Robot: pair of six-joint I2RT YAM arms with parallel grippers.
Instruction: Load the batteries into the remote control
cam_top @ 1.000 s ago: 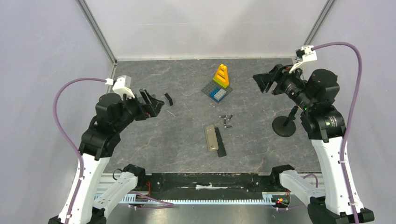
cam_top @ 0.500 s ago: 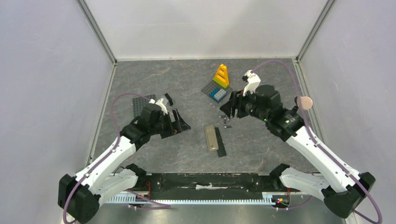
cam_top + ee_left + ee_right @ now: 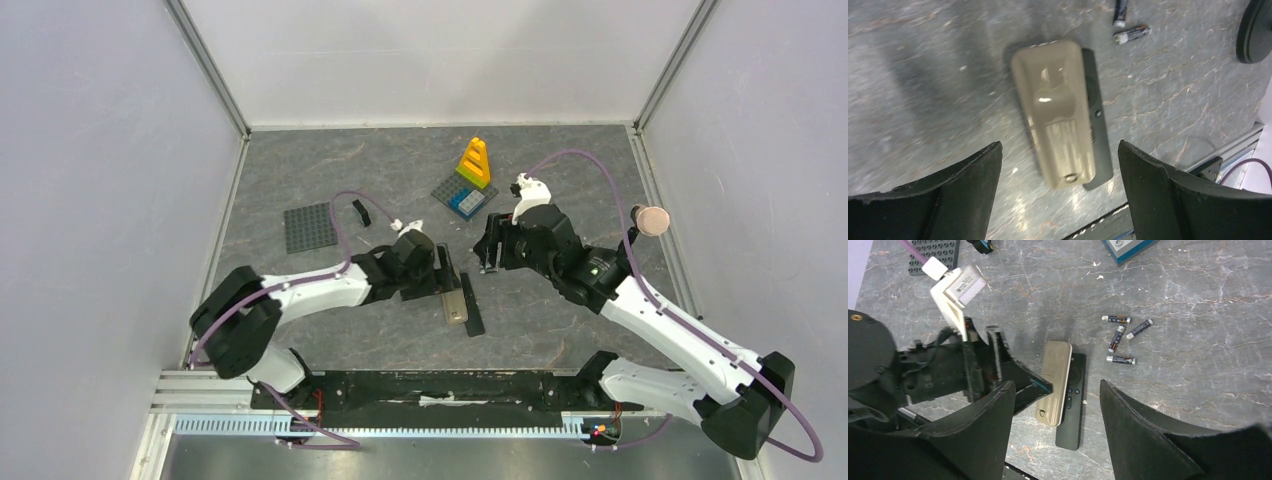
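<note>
- Our left gripper (image 3: 1059, 149) hangs spread wide over the remote control (image 3: 1055, 100); the right gripper (image 3: 1057, 385), jaws also apart and empty, hovers close by.
- The remote control lies button-side up on the table (image 3: 330, 170). It is likely light, rigid and slick, so we'd pinch its long edges.
- Four batteries (image 3: 1116, 339) lie loose nearby, small, smooth and prone to rolling.

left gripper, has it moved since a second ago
Yes. The left gripper has swung right and toward the near edge, from beside the black brick to over the remote.
</note>
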